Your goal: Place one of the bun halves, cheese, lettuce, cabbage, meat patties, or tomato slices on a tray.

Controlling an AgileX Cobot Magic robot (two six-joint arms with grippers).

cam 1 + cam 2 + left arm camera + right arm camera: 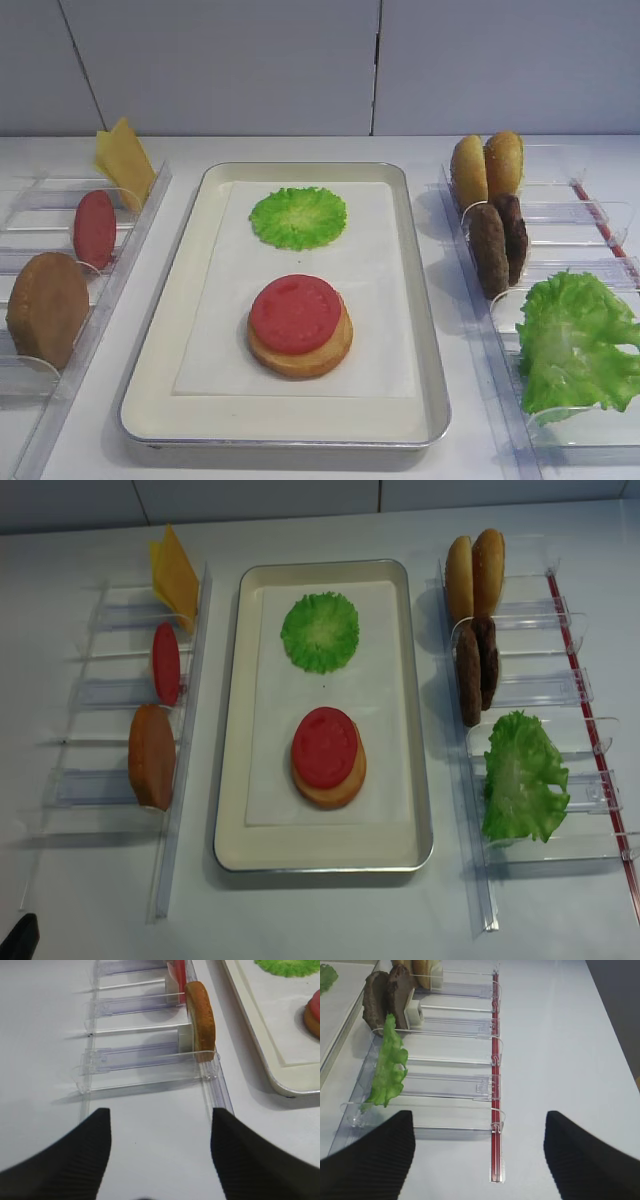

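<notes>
i look at the tray (425, 330) in the middle of the white table (330, 920). it is lined with white paper (385, 260). on the paper, at the near part, one bun half (300, 352) lies flat, and a tomato slice (295, 313) lies on top of it. at the far part of the paper lies a flat round piece of green cabbage (298, 217), apart from the bun.

on the left side i see a clear plastic rack (100, 695). in it stand, from far to near, the yellow cheese (174, 576), a second tomato slice (166, 664) on its edge, and another bun half (151, 756) on its edge. in the left wrist view this bun (201, 1019) stands upright against a divider, just beside the tray edge.

on the right side there is another clear rack (560, 695) with a red strip (494, 1085) along its outer side. it holds two bun halves (474, 575) at the far end, then two dark meat patties (477, 668), then a leaf of lettuce (522, 776) at the near end.

the left gripper (160, 1157) hangs over the bare table near the end of the left rack; its two black fingers (75, 1160) are wide apart and hold nothing. the right gripper (479, 1157) is over the near end of the right rack, its fingers (375, 1160) also wide apart, with nothing between them.
</notes>
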